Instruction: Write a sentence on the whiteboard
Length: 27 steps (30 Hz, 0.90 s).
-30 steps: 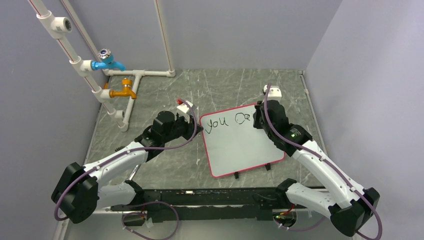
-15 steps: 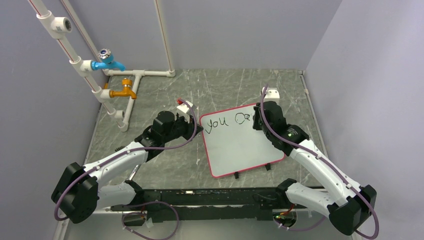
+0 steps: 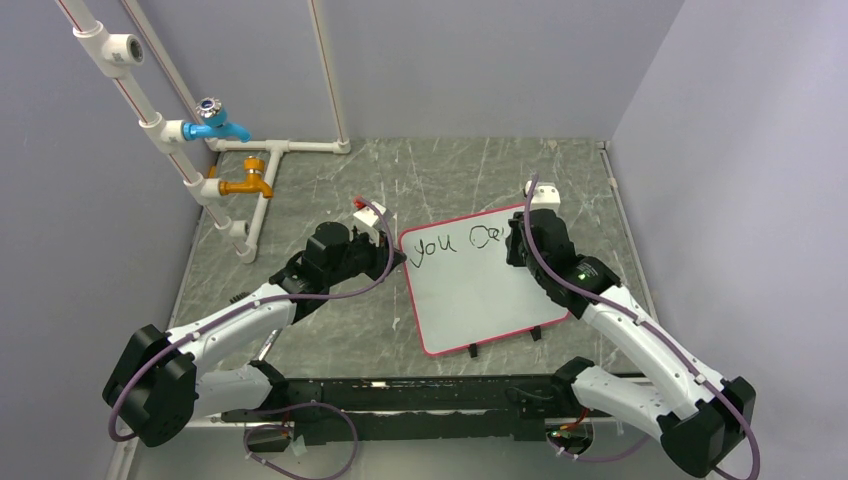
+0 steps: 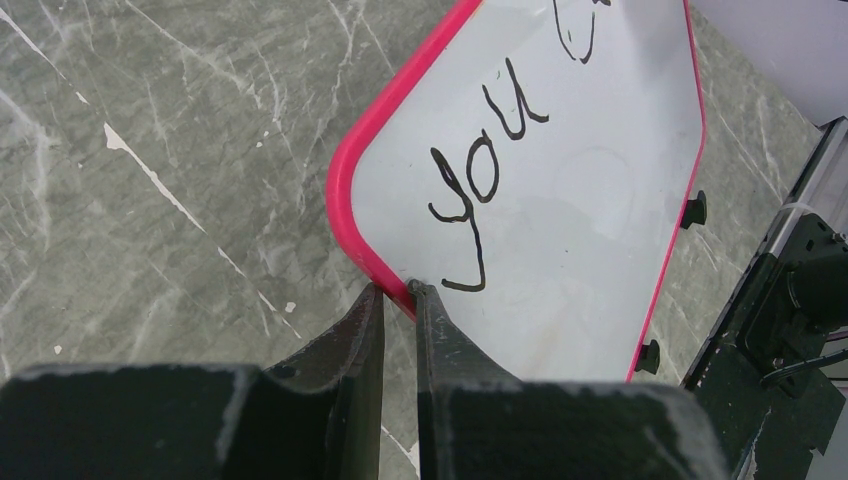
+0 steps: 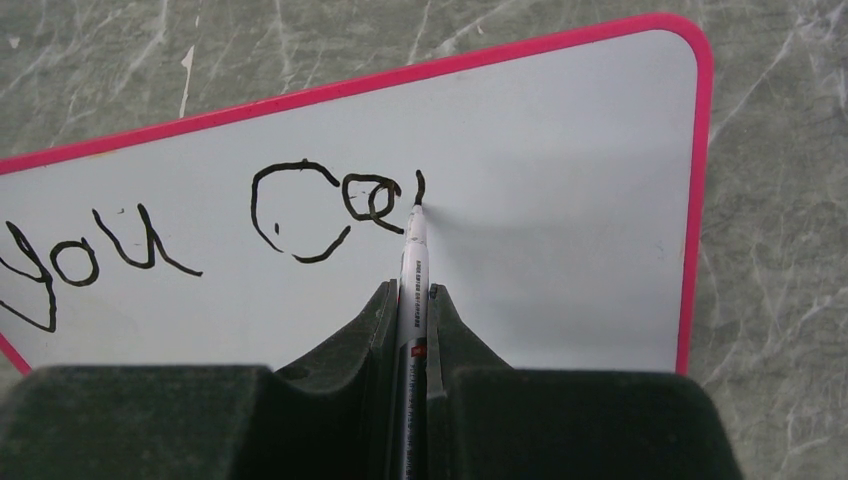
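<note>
Whiteboard: glossy white, pink rim, "you" inked black.

The surface is grey-green stone with thin white lines running all over it and a few small white spots. The whiteboard lies on it, a little to the right of the middle and turned a bit crooked. The board is white with a pink-red rim. Black writing sits near its far edge: the word "you" and then some loops. Two small black feet stick out from its near edge. White pipes stand on the surface at the far left, well apart from the board. A blue tap and an orange tap are on the pipes.
</note>
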### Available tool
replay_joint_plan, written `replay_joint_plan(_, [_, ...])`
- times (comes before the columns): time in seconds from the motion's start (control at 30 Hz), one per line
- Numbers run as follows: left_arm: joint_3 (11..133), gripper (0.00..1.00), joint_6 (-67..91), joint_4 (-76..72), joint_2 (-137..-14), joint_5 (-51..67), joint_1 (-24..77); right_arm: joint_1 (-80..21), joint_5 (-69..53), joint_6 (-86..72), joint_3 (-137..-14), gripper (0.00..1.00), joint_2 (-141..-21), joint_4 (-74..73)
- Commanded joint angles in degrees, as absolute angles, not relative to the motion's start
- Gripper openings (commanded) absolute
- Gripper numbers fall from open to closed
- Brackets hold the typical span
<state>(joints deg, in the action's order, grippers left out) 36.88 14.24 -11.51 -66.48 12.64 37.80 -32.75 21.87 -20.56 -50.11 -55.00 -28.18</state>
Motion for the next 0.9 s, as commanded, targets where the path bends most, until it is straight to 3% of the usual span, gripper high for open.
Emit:
replay_joint_plan(0.0, [37.3,0.0,12.0,-14.1,-64.9,14.0,38.0,-32.6,20.3,-21.4,-49.3,0.0,-54.0,-29.7])
replay_joint_plan(0.87, [37.3,0.0,12.0,-13.9,-64.6,13.8,38.0,-31.4,24.4,-17.7,-56.4,0.0,-60.6,-28.4])
